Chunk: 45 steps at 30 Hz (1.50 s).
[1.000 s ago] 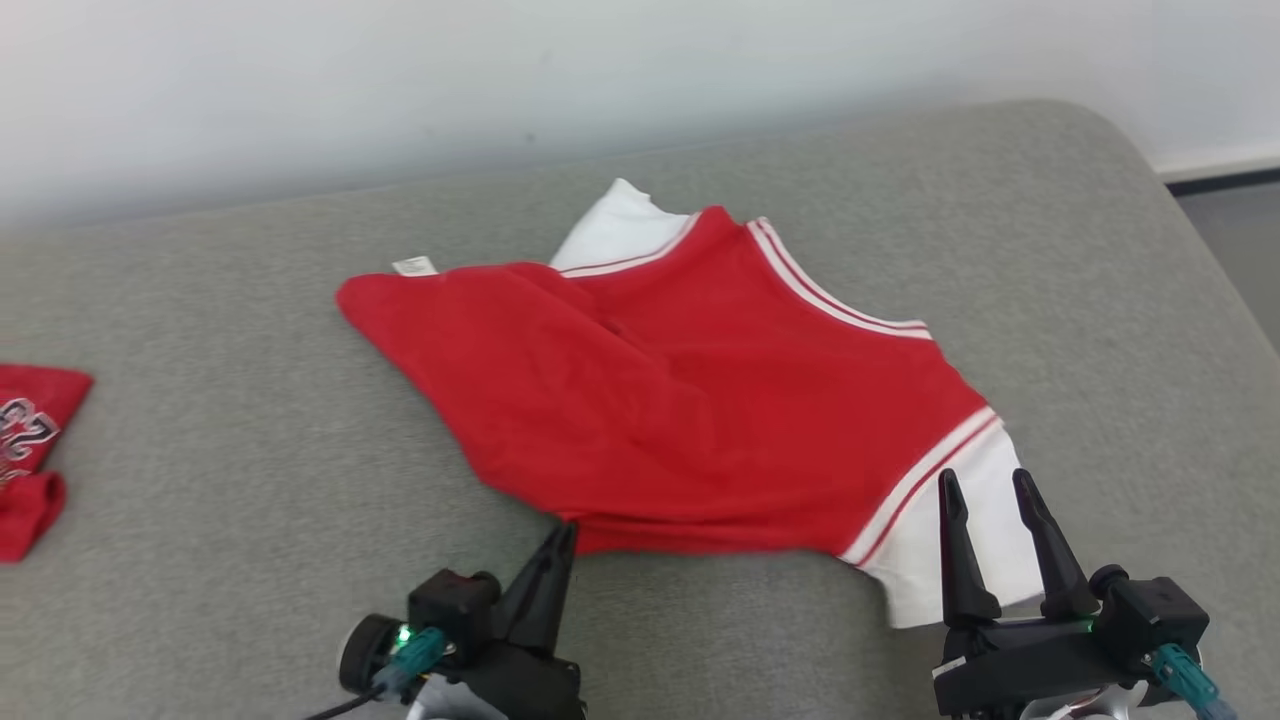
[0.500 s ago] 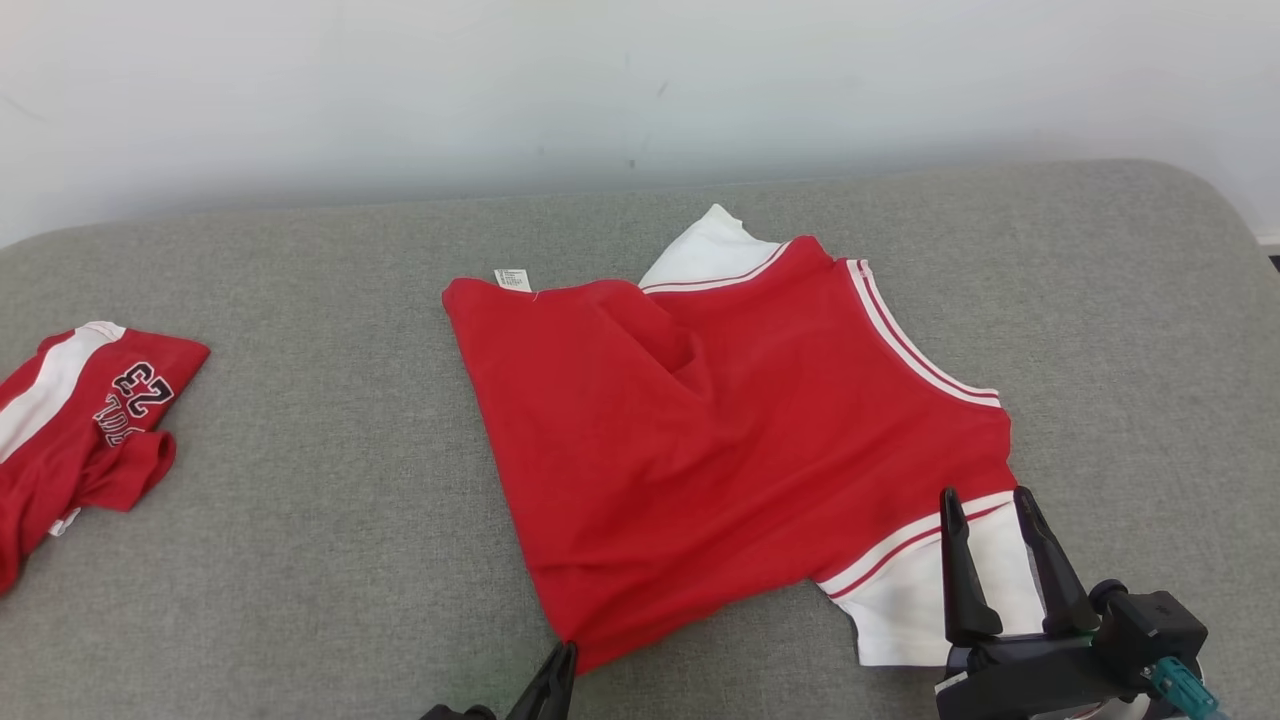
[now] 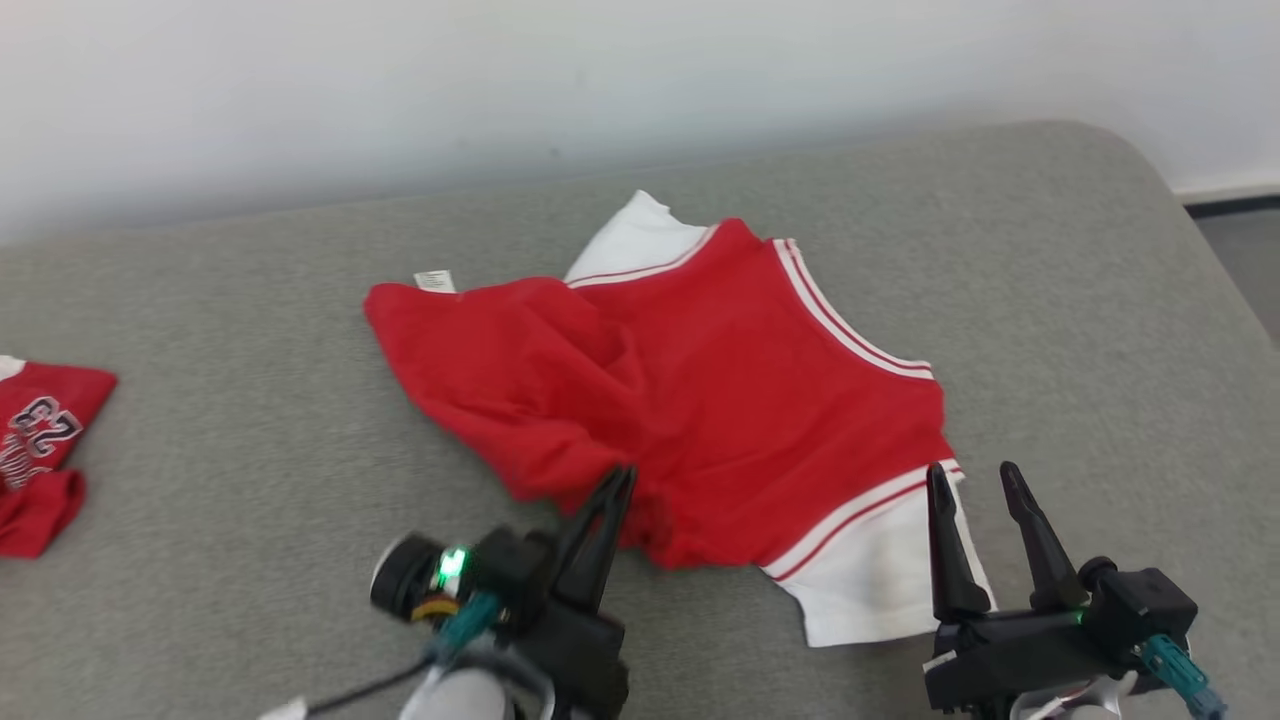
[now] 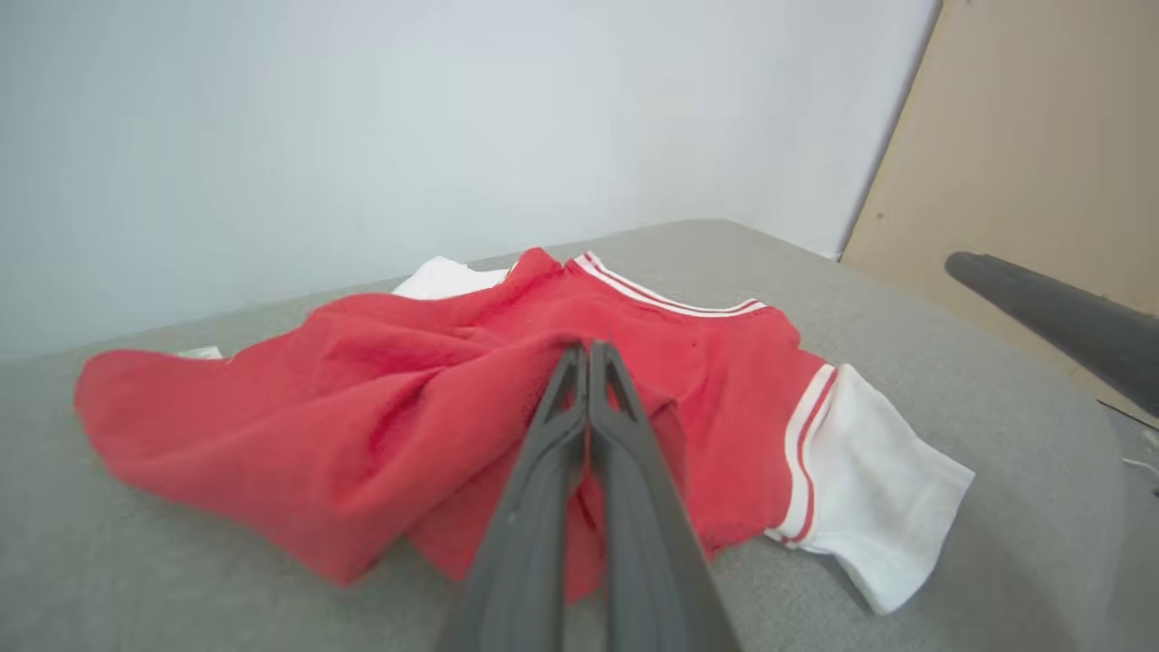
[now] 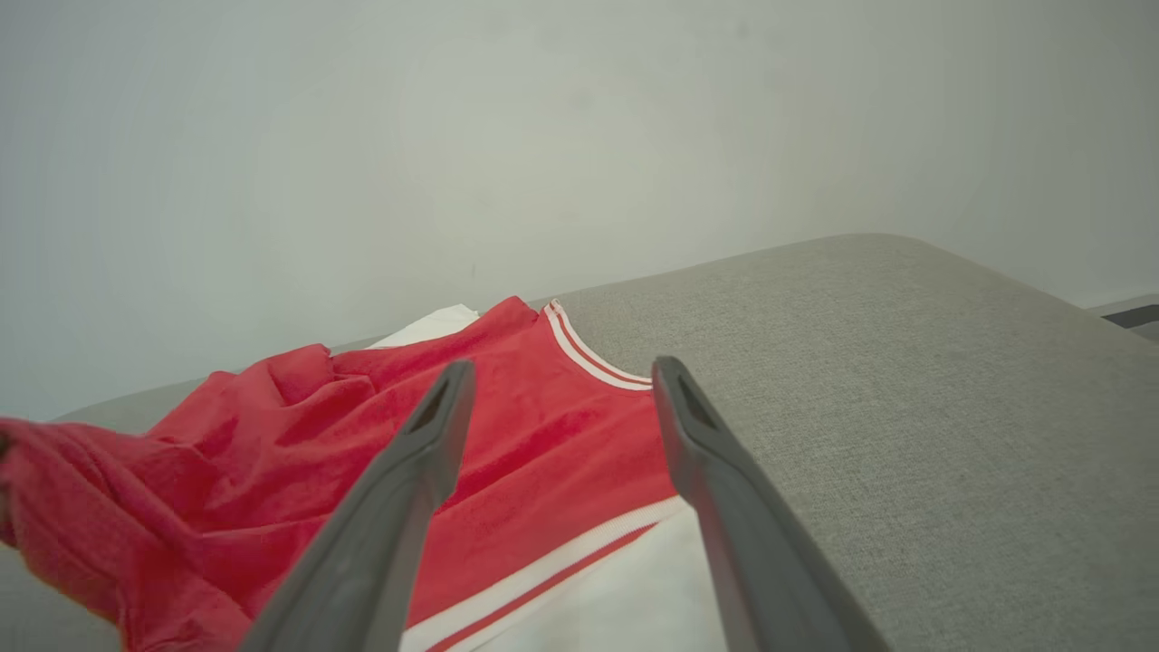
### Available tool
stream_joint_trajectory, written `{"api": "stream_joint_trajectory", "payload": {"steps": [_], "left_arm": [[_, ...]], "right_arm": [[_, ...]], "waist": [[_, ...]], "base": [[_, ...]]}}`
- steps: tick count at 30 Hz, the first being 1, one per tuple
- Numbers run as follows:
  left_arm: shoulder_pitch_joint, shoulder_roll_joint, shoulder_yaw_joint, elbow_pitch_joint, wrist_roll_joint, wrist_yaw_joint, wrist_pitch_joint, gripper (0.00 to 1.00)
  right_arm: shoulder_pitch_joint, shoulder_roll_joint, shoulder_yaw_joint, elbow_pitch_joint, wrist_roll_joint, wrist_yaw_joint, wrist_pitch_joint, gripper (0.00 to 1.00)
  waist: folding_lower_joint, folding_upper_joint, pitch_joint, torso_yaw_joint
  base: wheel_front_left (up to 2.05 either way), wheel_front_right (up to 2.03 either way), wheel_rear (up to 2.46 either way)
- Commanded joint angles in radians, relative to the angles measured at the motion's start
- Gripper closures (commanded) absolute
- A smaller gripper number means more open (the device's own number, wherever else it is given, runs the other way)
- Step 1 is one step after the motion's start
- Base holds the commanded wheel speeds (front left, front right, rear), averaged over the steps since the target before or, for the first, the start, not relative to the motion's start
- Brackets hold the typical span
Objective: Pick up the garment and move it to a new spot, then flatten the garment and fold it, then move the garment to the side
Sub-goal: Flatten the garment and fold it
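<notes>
The left gripper (image 3: 622,478) has drawn the near hem of the garment (image 3: 720,370) inward since half a second ago, and the red cloth that lay fairly flat then now bunches in folds around its tips. Its jaws are closed together, pinching a fold of the red fabric, as the left wrist view shows (image 4: 589,349). At the near right, the right gripper (image 3: 972,472) hangs over the garment's near white sleeve (image 3: 880,580) with its jaws spread wide and nothing between them; whether the fingers touch the cloth cannot be told. In the right wrist view the two fingers frame the red-and-white striped trim (image 5: 561,367). The garment lies in the middle of the grey fabric-covered surface (image 3: 250,400), rumpled on its left half and smoother on its right. Beyond it, a small white label (image 3: 435,281) sticks out at the far left corner and the far sleeve (image 3: 635,240) peeks out behind. A second red garment (image 3: 40,440) with dark lettering lies well apart at the left edge. A pale wall (image 3: 500,80) stands behind.
</notes>
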Motion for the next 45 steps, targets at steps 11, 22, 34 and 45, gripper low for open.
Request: {"api": "stream_joint_trajectory", "payload": {"steps": [11, 22, 34, 45], "left_arm": [[-0.350, -0.020, -0.146, 0.334, 0.003, -0.031, 0.010, 1.00], [-0.464, -0.033, -0.356, 0.455, -0.156, -0.029, -0.032, 0.00], [-0.335, -0.002, -0.271, 0.222, -0.144, 0.068, -0.040, 0.00], [-0.225, 0.012, -0.245, 0.238, -0.142, 0.049, -0.040, 0.00]], "right_arm": [[-0.042, 0.021, -0.011, 0.006, 0.013, -0.002, 0.000, 0.00], [-0.065, 0.025, -0.005, 0.020, 0.002, -0.002, 0.000, 0.00], [-0.020, 0.025, -0.033, 0.013, -0.004, -0.002, 0.000, 0.00], [-0.025, 0.025, -0.024, 0.013, -0.006, -0.002, 0.000, 0.00]], "waist": [[0.0000, 0.0000, 0.127, -0.205], [0.0000, 0.0000, 0.124, -0.190], [0.0000, 0.0000, 0.079, -0.054], [0.0000, 0.0000, 0.078, -0.030]], "base": [[0.00, 0.00, 0.00], [0.00, 0.00, 0.00], [0.00, 0.00, 0.00], [0.00, 0.00, 0.00]]}}
